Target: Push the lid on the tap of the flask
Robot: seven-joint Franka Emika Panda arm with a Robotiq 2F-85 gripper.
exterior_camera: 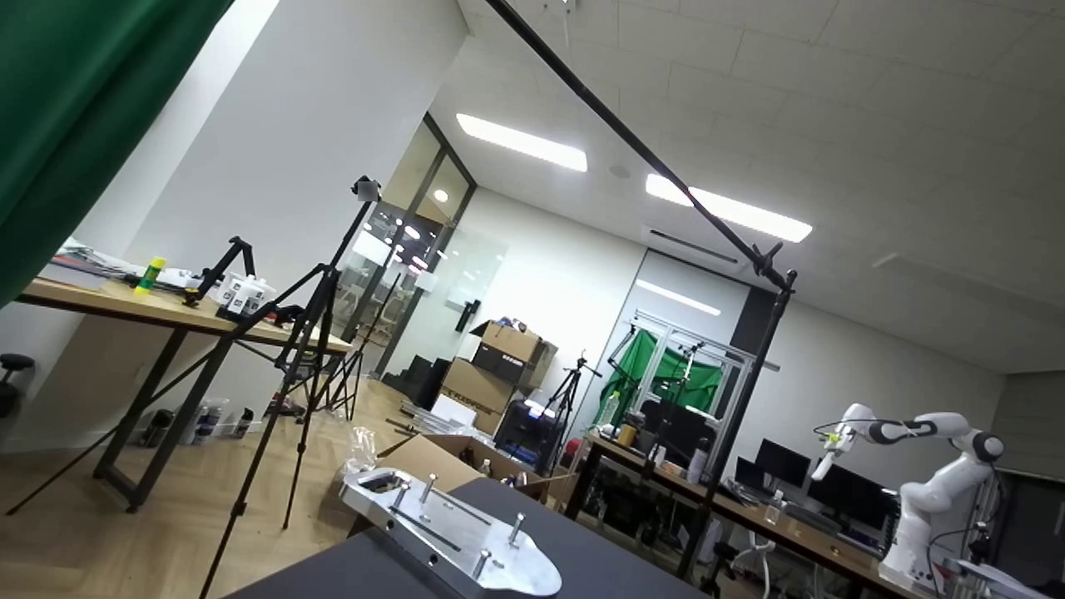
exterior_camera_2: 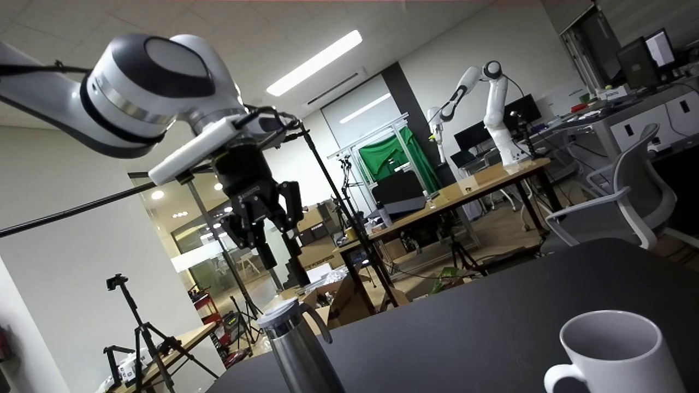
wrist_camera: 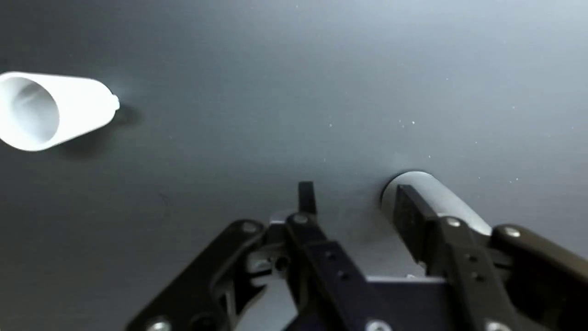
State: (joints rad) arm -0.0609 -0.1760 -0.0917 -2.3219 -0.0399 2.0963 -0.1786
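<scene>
The flask (exterior_camera_2: 306, 360) is a brushed metal jug with a dark handle, standing on the dark table in an exterior view. Its grey lid (exterior_camera_2: 279, 312) sits at its top; I cannot tell whether it is fully pressed down. My gripper (exterior_camera_2: 280, 256) is above the flask, pointing down and apart from it. In the wrist view my gripper (wrist_camera: 356, 191) is open, with nothing between its fingers. The flask (wrist_camera: 443, 197) shows there behind the right-hand finger, its lower body visible. Its lid and handle are hidden behind the gripper in that view.
A white mug (exterior_camera_2: 620, 355) stands on the dark table (exterior_camera_2: 464, 322), apart from the flask; the mug also shows at the left of the wrist view (wrist_camera: 85, 108). In an exterior view, a metal plate with upright bolts (exterior_camera: 462, 532) is at the table (exterior_camera: 574, 545).
</scene>
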